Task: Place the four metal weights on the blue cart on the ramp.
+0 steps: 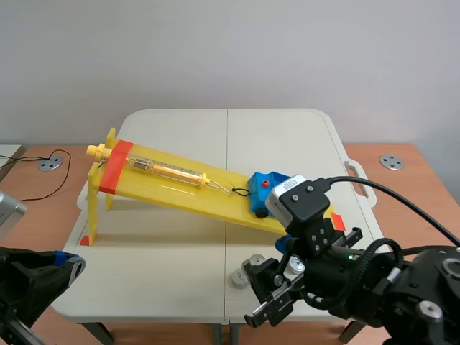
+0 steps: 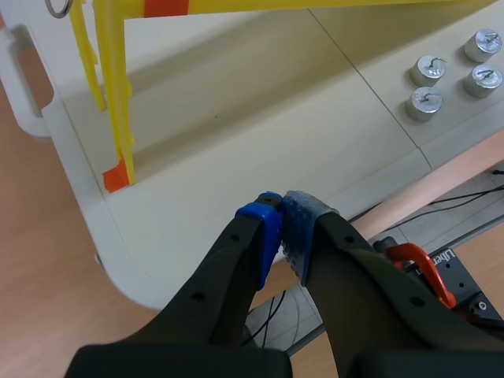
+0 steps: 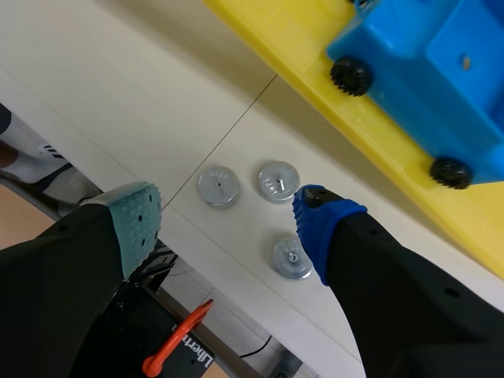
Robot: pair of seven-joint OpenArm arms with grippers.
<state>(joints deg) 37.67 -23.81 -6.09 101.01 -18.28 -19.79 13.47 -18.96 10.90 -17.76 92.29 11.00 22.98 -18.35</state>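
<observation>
The blue cart [image 1: 264, 185] [image 3: 425, 71] sits low on the yellow ramp [image 1: 180, 188] [image 3: 307, 55]. Four small metal weights [image 2: 429, 71] lie in a cluster on the white table [image 1: 172, 266] below the ramp's low end. The right wrist view shows three of them [image 3: 218, 187]; one [image 3: 292, 257] lies beside the blue fingertip. My right gripper [image 3: 228, 216] [image 1: 269, 291] hovers open above that cluster, holding nothing. My left gripper [image 2: 282, 211] [image 1: 68, 260] is shut on nothing, off the table's front left corner.
A spring scale [image 1: 165, 170] lies on the ramp, hooked to the cart. The ramp's yellow legs [image 2: 118, 94] stand on the left half of the table. A red-handled tool [image 3: 177, 346] lies below the table's front edge. A black cable [image 1: 43, 180] runs over the brown desk at left.
</observation>
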